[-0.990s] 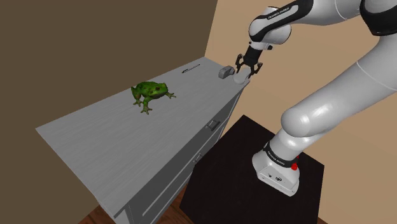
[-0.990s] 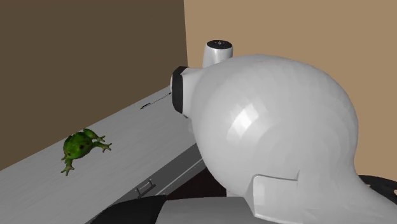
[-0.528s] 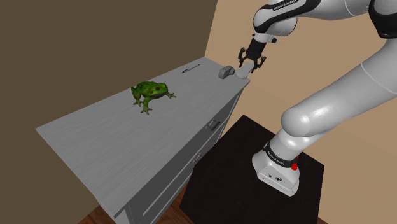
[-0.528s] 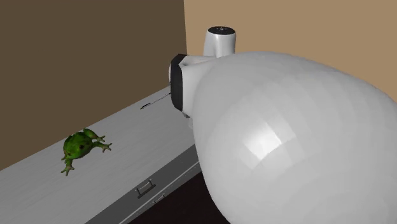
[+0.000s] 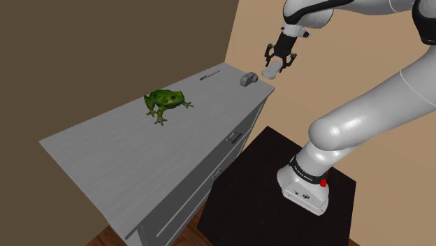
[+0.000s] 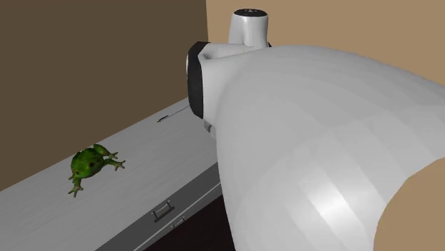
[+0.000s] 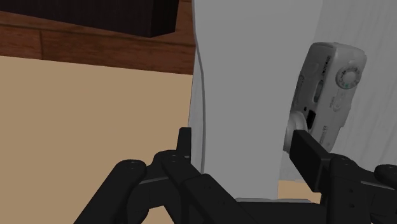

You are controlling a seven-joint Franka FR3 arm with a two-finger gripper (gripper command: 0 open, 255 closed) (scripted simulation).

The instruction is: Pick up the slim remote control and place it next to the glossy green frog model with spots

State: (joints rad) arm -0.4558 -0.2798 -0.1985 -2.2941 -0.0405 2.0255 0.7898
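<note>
So, frog [image 5: 166, 103]: green with dark spots. It sits on the grey dresser top [image 5: 119, 157], furthest to the shoulder view's left of the small things.
Bare top beside the frog: free on every side, so I judge there is enough room to lay a slim thing next to it.
Remote [image 5: 209, 75]: slim and pale. It is raised off the top, by the corner. The gripper holds it.
How to place the remote: the fingers already stand across its narrow width. The hand should then come straight down beside the frog and open only when the remote rests on the top.
Brown wall [image 5: 105, 49]: close behind the pen, so the far finger has little room there. An approach from the front side seems safer.
Camera [image 5: 247, 79]: small and grey, at the dresser's corner, just beside the edge. In the wrist view the camera [image 7: 327, 83] lies close to one finger, not between the two.
Corner edge: a low pass here could push the camera off. Better to cross it high.
Gripper [image 5: 278, 66]: fingers with the remote clasped between them. It hangs above and past the corner.
Stand [image 5: 265, 182]: a black box below the dresser front, out of the path.
</note>
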